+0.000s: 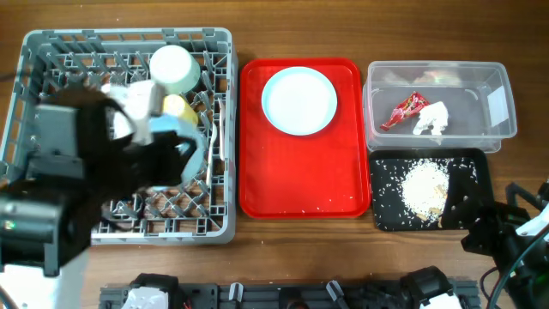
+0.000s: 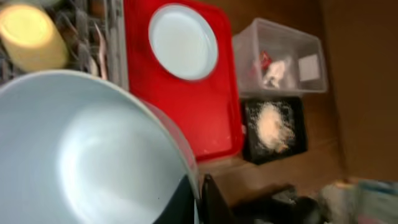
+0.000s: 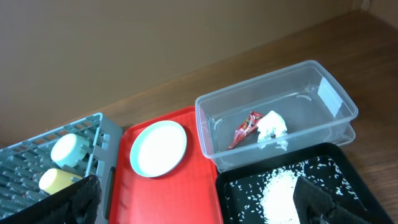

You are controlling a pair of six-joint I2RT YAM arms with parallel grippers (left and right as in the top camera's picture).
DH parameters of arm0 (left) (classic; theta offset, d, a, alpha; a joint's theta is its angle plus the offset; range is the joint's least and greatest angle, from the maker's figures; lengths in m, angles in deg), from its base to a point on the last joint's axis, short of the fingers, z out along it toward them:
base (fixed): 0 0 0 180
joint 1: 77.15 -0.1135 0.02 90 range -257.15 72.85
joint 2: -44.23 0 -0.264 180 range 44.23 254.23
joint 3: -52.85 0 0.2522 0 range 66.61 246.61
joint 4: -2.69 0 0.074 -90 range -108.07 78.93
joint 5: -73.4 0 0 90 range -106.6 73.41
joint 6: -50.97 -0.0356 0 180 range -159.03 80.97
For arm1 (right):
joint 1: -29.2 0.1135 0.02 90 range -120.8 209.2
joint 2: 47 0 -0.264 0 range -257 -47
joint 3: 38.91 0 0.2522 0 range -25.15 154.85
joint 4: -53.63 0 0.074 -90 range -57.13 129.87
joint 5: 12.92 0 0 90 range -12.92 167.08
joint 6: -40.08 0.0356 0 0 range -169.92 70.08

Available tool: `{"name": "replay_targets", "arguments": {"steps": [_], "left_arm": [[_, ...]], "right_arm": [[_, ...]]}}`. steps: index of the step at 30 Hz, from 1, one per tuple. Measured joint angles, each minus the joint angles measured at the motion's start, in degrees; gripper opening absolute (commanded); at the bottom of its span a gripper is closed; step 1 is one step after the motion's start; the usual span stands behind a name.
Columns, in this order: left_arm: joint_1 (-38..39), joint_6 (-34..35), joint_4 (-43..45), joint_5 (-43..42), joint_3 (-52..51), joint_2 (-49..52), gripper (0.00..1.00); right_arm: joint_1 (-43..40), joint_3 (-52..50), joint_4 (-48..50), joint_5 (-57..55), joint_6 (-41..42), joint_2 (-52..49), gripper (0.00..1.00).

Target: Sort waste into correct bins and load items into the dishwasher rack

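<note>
So the left claw (image 2: 198,194) is clamped right down on the rim of the pale green bowl (image 2: 81,149), pinching its near-right edge. The bowl hangs over the right-hand part of the dishwasher rack (image 1: 43,51) with its open side facing the wrist cam. The yellow cup (image 2: 30,36) sits in the rack just on the far side of it, so I'd guess the spot to aim for is straight underneath or a touch nearer. Can't tell if the bowl is touching the pegs.

Right claw (image 3: 198,190) is spread wide with nothing in it, down at the near right by the black tray (image 1: 382,219), well apart from all this. The light blue plate (image 1: 298,100) on the red serving tray (image 1: 257,197) lies to the right of the left claw, so the left arm's the nearer one for that too.
</note>
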Motion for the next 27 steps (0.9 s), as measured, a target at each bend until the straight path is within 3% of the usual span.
{"name": "replay_targets", "arguments": {"steps": [7,10,13,20,27], "left_arm": [[-18.8,-17.3,-4.6,-32.8,-13.5,4.9,0.04],[-24.1,-23.1,-1.5,-40.9,-23.5,9.0,0.04],[-28.7,-25.9,3.1,-44.1,-30.9,15.1,0.04],[-33.9,-27.5,7.4,-48.2,-34.9,29.3,0.04],[-35.5,-27.2,8.3,-49.7,-34.8,31.9,0.04]], "right_arm": [[0.0,0.0,0.0,0.0,0.0,0.0,1.0],[0.0,0.0,0.0,0.0,0.0,0.0,1.0],[0.0,0.0,0.0,0.0,0.0,0.0,1.0],[0.0,0.0,-0.1,0.0,0.0,0.0,1.0],[0.0,0.0,0.0,0.0,0.0,0.0,1.0]]}}
